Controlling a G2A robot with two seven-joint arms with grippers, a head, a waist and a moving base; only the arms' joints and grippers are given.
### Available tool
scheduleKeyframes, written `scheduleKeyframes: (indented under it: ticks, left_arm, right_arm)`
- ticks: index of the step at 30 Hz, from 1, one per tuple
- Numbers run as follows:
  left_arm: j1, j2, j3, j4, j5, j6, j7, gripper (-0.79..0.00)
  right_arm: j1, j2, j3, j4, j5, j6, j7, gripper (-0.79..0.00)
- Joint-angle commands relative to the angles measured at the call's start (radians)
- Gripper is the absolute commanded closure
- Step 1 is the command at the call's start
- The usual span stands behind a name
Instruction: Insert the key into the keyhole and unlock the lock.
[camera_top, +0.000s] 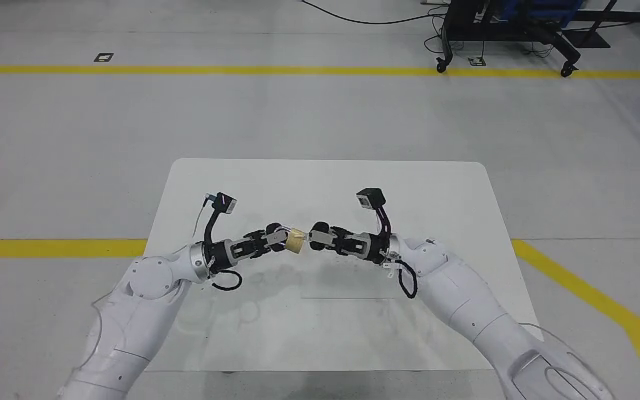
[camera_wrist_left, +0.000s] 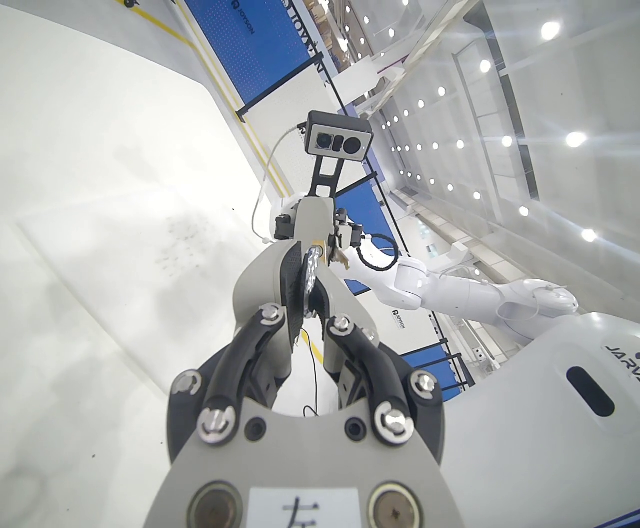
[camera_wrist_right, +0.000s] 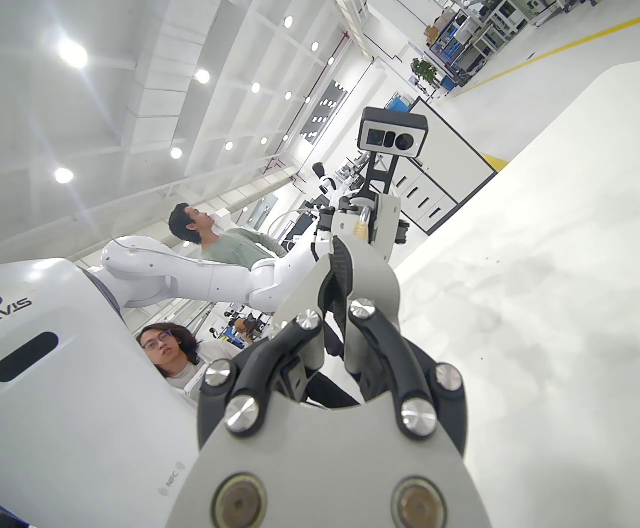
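Note:
Both arms meet tip to tip above the middle of the white table (camera_top: 330, 180). The left gripper (camera_top: 281, 238) (camera_wrist_left: 312, 252) is shut on the lock (camera_top: 295, 240). The lock's silver shackle (camera_wrist_left: 309, 267) sits between its fingers, and the brass body points at the other arm. The right gripper (camera_top: 313, 238) (camera_wrist_right: 341, 246) is shut on the key (camera_wrist_left: 343, 258), which is mostly hidden by its fingers. The key's tip is at the face of the brass lock (camera_wrist_right: 358, 229). I cannot tell how far the key is in the keyhole.
Bare white tabletop lies below both arms, with its front edge (camera_top: 330, 372) near the robot. Yellow floor lines (camera_top: 300, 69) run beyond the table, and a dark wheeled rack (camera_top: 520, 30) stands at the far right.

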Motion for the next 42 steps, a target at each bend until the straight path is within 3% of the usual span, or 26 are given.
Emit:
scheduleKeyframes:
  ticks: [1, 6, 18, 34, 36, 37, 40, 42]
  left_arm:
    - [0.002, 0.001, 0.003, -0.01, 0.011, -0.001, -0.007, 0.0]
    - [0.024, 0.001, 0.019, -0.033, 0.02, 0.003, -0.019, 0.0]
    - [0.01, 0.001, 0.016, 0.012, -0.031, -0.004, -0.032, 0.0]
    - [-0.009, -0.002, 0.015, 0.052, -0.065, 0.005, -0.024, 0.0]
    - [-0.001, -0.002, 0.017, 0.053, -0.025, 0.067, 0.039, 0.0]
    - [-0.003, -0.005, 0.027, 0.049, -0.021, 0.157, 0.071, 0.0]
    - [-0.038, -0.014, 0.054, 0.038, -0.059, 0.334, 0.116, 0.0]
    - [-0.073, -0.022, 0.07, 0.032, -0.108, 0.402, 0.111, 0.0]
  right_arm:
    - [-0.001, 0.004, 0.01, 0.004, 0.002, -0.015, -0.015, 0.0]
    - [0.005, -0.003, 0.021, 0.008, 0.006, -0.023, -0.043, 0.0]
    - [0.021, -0.043, -0.021, 0.046, -0.035, -0.023, -0.051, 0.0]
    - [0.01, -0.029, 0.049, 0.01, -0.106, -0.023, -0.038, 0.0]
    - [0.003, -0.029, 0.05, -0.001, -0.105, -0.015, -0.049, 0.0]
    - [-0.01, -0.028, 0.059, -0.017, -0.109, -0.015, -0.073, 0.0]
    - [-0.074, -0.019, 0.086, -0.062, -0.079, -0.004, -0.131, 0.0]
    - [-0.119, -0.008, 0.111, -0.09, -0.055, 0.006, -0.138, 0.0]
